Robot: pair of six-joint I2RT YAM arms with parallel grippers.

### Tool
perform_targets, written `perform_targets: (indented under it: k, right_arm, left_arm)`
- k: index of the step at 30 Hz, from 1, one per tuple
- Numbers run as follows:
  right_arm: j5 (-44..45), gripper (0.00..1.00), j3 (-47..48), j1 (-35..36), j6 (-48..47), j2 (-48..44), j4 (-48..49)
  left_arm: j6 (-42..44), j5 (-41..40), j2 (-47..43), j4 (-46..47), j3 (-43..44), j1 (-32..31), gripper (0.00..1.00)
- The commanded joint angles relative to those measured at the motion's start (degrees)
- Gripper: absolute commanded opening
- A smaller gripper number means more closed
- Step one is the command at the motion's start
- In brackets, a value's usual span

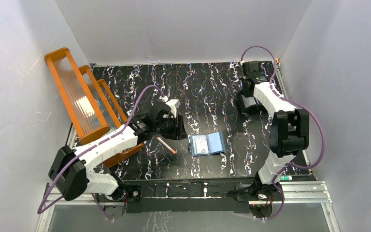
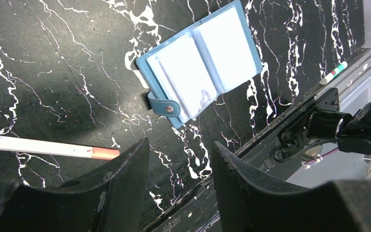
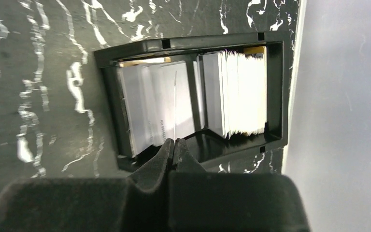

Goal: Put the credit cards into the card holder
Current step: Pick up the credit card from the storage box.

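Pinching a Card Edge

Black tray [image 3: 188,43] is holding the credit cards [image 3: 236,92]; card holder [image 1: 207,143] is lying open on the counter [image 1: 212,87]. Right jaws are clamping one card; left jaws are gaping. Friction risks dragging neighbours out.

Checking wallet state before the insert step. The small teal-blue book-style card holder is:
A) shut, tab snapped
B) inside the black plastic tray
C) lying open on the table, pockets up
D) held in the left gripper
C: the teal-blue book-style card holder lies spread open on the black marbled table with its light-blue inner pockets facing up. The left gripper hovers open, apart from it.
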Motion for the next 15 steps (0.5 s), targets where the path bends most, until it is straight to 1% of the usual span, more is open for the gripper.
perform_targets:
  k: [1, 4, 6, 10, 15]
  right_arm:
    - [-6.3, 0.0, 4.5, 0.3, 8.5, -6.4, -4.7]
    - [-10.4, 0.0, 4.8, 0.4, 14.7, -9.3, -7.4]
    - [-13.7, 0.0, 2.8, 0.7, 18.2, -12.9, -7.2]
    - [-23.9, 0.0, -3.6, 1.6, 23.6, -19.5, -3.9]
    - [-38.4, 0.0, -16.5, 3.6, 32.1, -27.3, 4.7]
  left_arm:
    - [-1.3, 0.9, 2.1, 0.2, 1.4, 0.3, 0.48]
    - [-2.0, 1.4, 3.9, 0.6, 1.4, 0.2, 0.48]
    - [-2.4, 2.0, 6.2, 1.3, 1.4, 0.2, 0.49]
    - [-2.8, 3.3, 9.3, 2.6, 1.5, 0.2, 0.51]
    - [-3.1, 5.5, 13.2, 4.7, 1.5, 0.2, 0.54]
